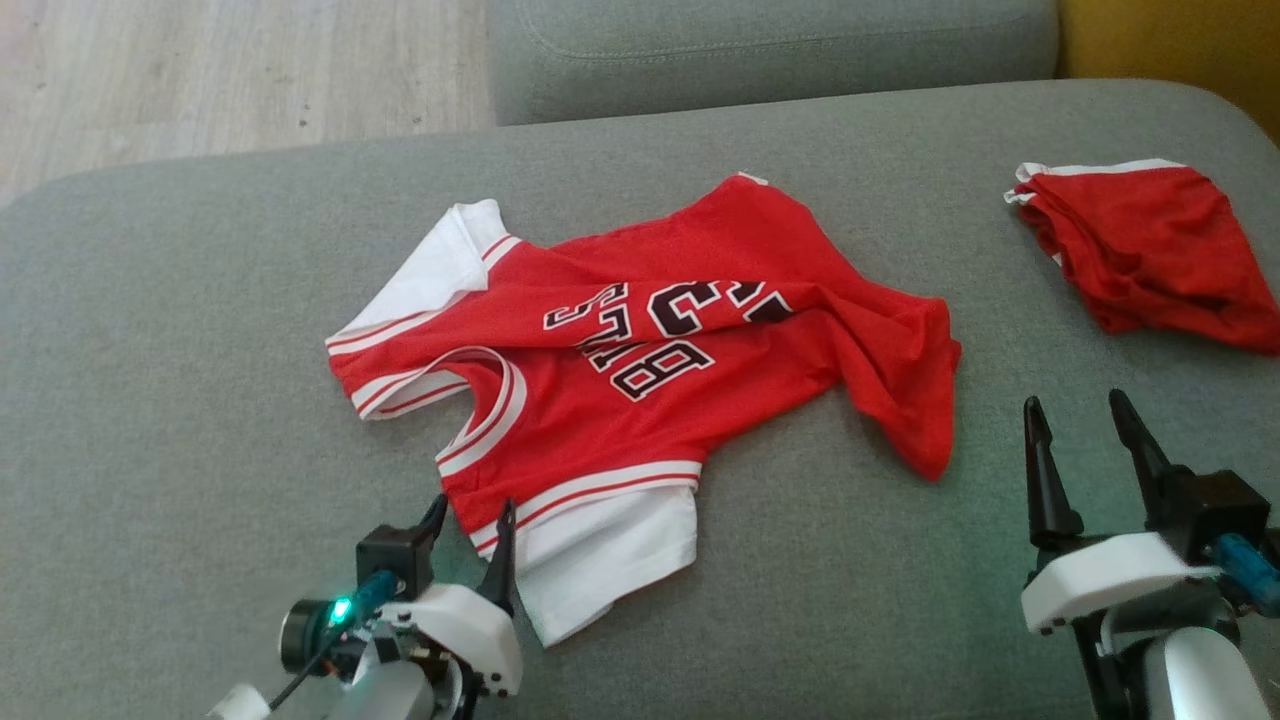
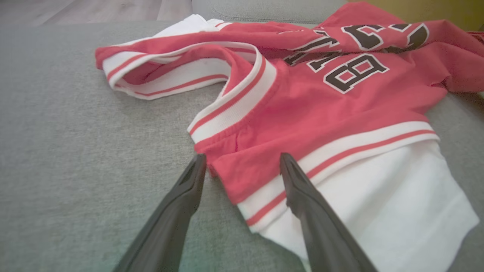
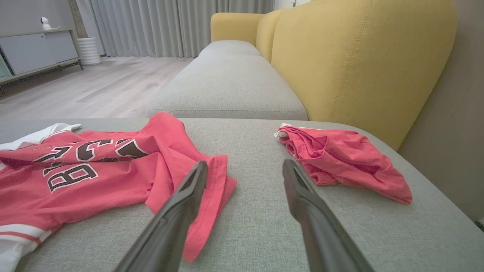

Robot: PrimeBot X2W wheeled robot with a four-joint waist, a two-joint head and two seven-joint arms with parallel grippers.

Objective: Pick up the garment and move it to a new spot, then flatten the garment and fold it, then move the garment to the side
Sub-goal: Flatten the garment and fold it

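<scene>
My left tool [image 1: 473, 505], jaws wide, straddles the jersey [image 1: 700, 260] shoulder at lower left; closing shallow may pinch one layer, bunching it. My right tool [image 1: 1072, 400] is wide, empty.

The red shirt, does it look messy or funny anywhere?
Yes. The red shirt lies rumpled on the grey cushion: a crease runs across its lettering, and its bottom edge is bunched and twisted. A smaller red garment sits crumpled apart from it. No tears or stains show.
</scene>
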